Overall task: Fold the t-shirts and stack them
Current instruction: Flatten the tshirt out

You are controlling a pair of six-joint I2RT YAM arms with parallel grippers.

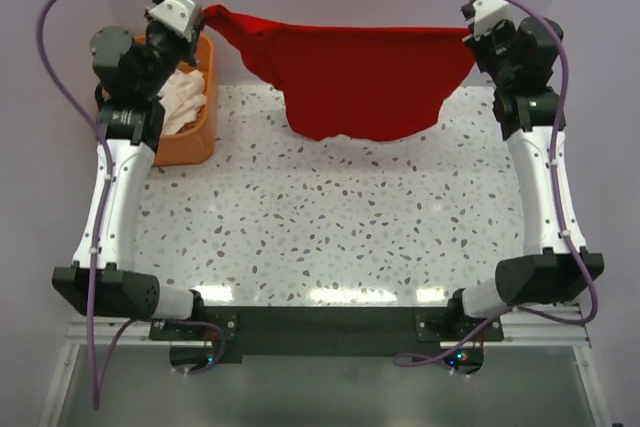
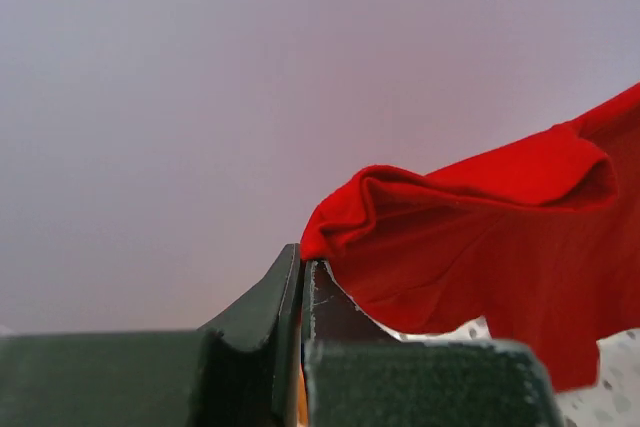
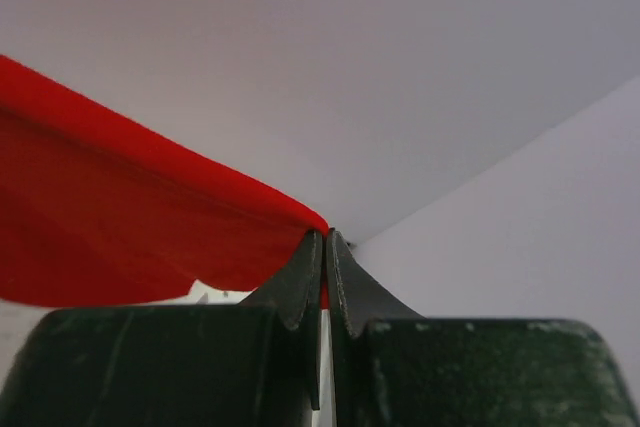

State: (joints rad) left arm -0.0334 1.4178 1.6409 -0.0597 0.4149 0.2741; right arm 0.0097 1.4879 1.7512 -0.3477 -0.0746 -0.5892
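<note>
Dark left tool pinches a bunched corner of the bright red soft cloth t-shirt. Across, the right tool clamps its other corner. From above, it hangs spread between them over the white speckled bench; I'd lower both evenly, keeping it taut.

There is one red t-shirt. There is one orange plastic basket, and in it lie white t-shirts in one crumpled heap; how many they are, I cannot tell. The robot arms are two: one left arm and one right arm. The grippers are also two, the left gripper and the right gripper, and each has two dark fingers, so four fingers in total. Two purple cables are visible, one along each arm. There is one speckled table.
</note>
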